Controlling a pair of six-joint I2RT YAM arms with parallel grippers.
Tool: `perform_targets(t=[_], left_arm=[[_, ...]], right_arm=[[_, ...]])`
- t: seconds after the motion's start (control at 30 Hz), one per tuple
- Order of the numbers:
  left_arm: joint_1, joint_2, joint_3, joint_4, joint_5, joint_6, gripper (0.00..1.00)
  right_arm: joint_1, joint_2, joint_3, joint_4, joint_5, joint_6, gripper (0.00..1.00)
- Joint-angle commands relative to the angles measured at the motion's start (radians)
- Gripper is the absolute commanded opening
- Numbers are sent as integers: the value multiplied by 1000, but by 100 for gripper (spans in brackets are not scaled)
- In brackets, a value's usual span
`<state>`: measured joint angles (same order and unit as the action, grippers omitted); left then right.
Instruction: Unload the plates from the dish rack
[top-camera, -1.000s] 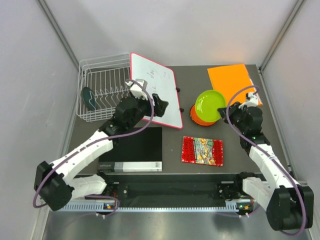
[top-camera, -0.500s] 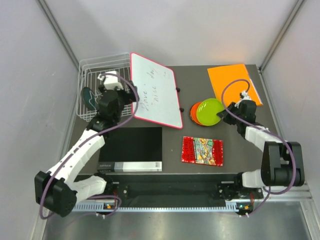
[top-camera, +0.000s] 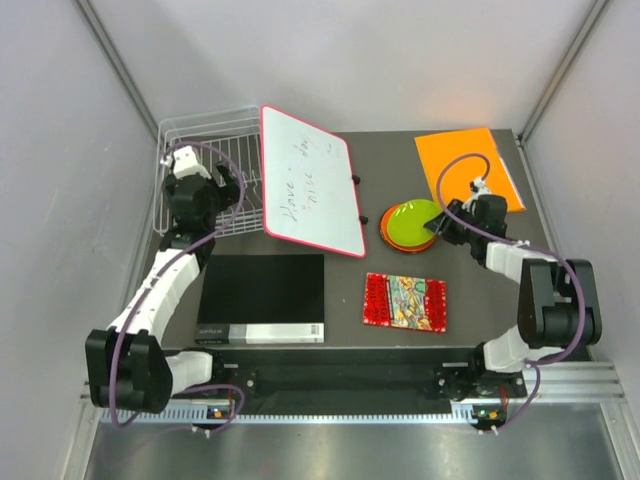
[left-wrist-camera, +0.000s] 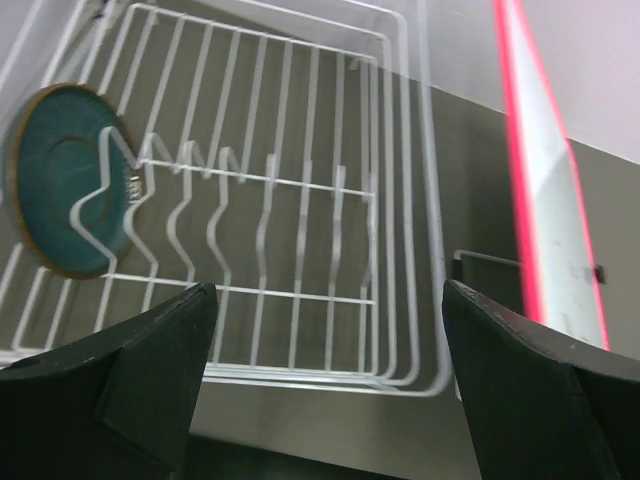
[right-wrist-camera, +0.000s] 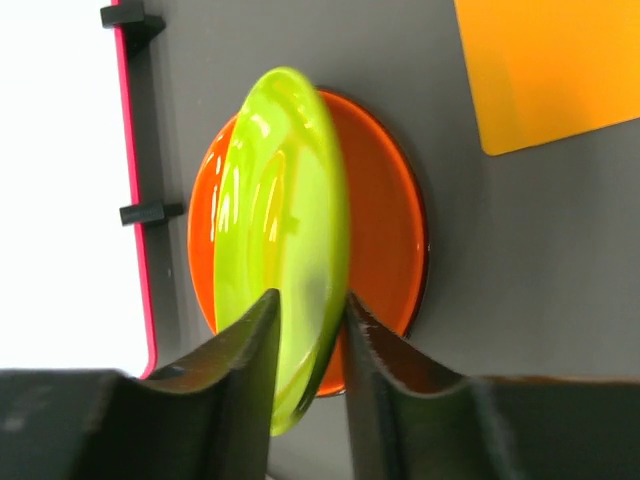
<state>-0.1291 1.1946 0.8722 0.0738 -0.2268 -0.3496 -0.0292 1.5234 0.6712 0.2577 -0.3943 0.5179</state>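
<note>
Toward the right of the top view, the right gripper (top-camera: 441, 224) is letting go of the rim of the lime green plate (top-camera: 412, 221), which sits over the orange plate (top-camera: 390, 236) on the table, between the whiteboard (top-camera: 310, 190) and the orange sheet (top-camera: 465, 160). At upper left, the left gripper (top-camera: 218, 188) hangs over the white dish rack (top-camera: 200, 130).

By my reading the job is most of the way through. At least two plates are out of the rack and stacked, though the lime one has not yet been let go. A dark edge shows under the orange plate, but I cannot tell whether that is the dark red plate. One plate is left to unload.

That last plate appears only in the left wrist view. The dark teal plate (left-wrist-camera: 62, 180) stands on edge among the prongs at the left end of the rack (left-wrist-camera: 400, 200), with every other slot bare. The left gripper (left-wrist-camera: 325, 400) is spread wide and holds nothing. From above, the arm hides the teal plate.

Only the right wrist view shows that the lime plate (right-wrist-camera: 285, 220) is tilted steeply, its far edge down on the orange plate (right-wrist-camera: 375, 220) and its near rim between the opening fingers (right-wrist-camera: 250, 370). The top view makes it look almost flat.
</note>
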Motion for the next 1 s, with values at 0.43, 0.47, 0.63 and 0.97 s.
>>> perform_targets(t=[0.43,0.47,0.63,0.97], left_arm=[[209,69,13,11,106,-69,98],[213,72,14,11,95,-68,97],[270,92,25,14,95,-66,97],[365,209,77,98,-9,-46,97]], right_arm=[[109,-131,269,-535,304,-262,62],[109,-132,265,-529,304,-257,62],[107,-120,228,-503,315,-240,62],[109,-181,110,-371,221,-179,62]])
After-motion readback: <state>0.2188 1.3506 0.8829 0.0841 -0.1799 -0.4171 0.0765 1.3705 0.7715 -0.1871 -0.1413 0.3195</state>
